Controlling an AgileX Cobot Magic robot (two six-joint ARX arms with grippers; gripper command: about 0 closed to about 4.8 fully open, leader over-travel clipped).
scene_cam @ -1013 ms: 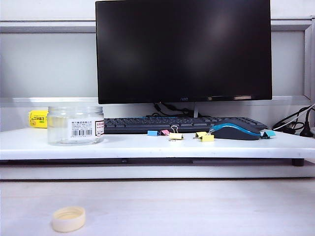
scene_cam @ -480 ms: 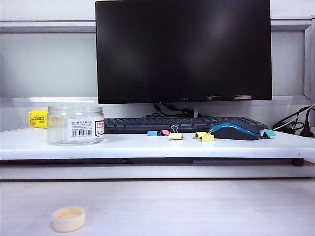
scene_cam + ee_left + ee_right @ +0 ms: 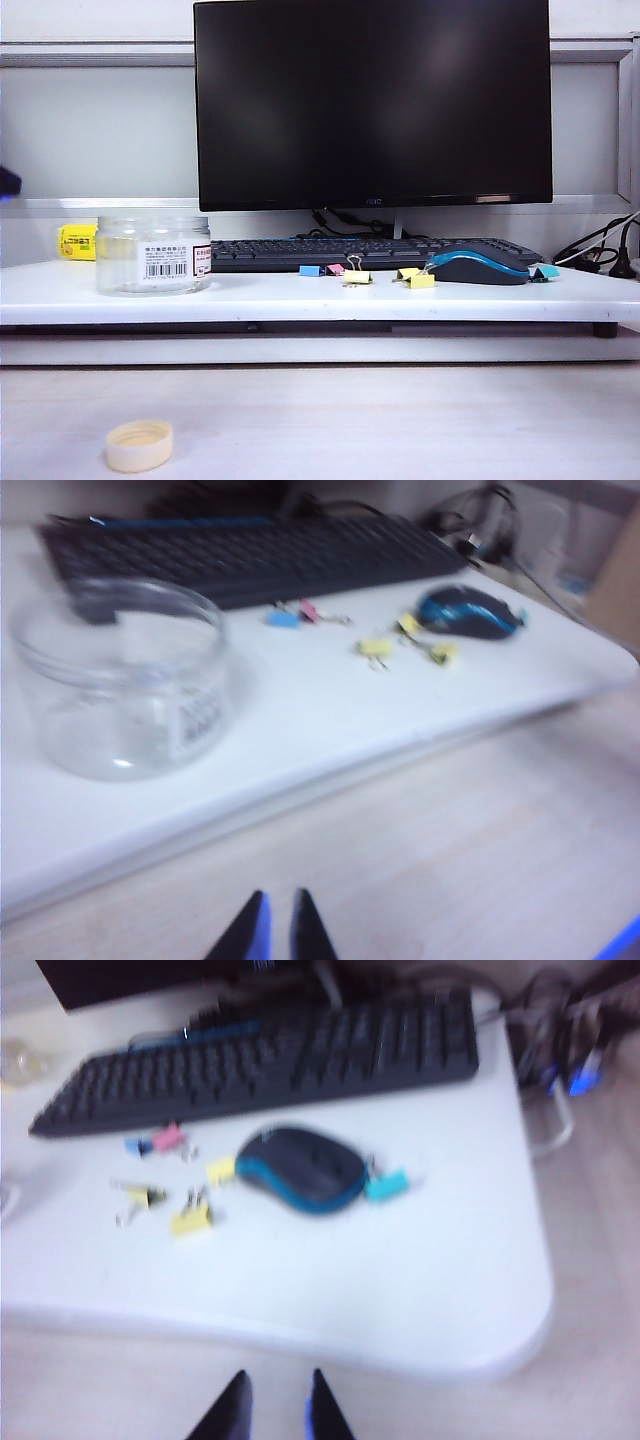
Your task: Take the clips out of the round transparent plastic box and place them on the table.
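Item: clips (image 3: 355,273) all lying on table (image 3: 300,297), box (image 3: 153,255) emptied; my left fingers (image 3: 273,927) now nearly together, right fingers (image 3: 272,1405) apart, both withdrawn—task apparently complete.

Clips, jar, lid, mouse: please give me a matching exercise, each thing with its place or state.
1 clips
2 jar
3 lid
4 mouse

a. on the wood surface, before the table
b. table's left end, empty
c. table's right part, before the keyboard
d. scattered on the table, outside the jar

Pairs: 1-d, 2-b, 3-a, 4-c.

Both grippers hang before the table's front edge: left gripper shut, right gripper open.
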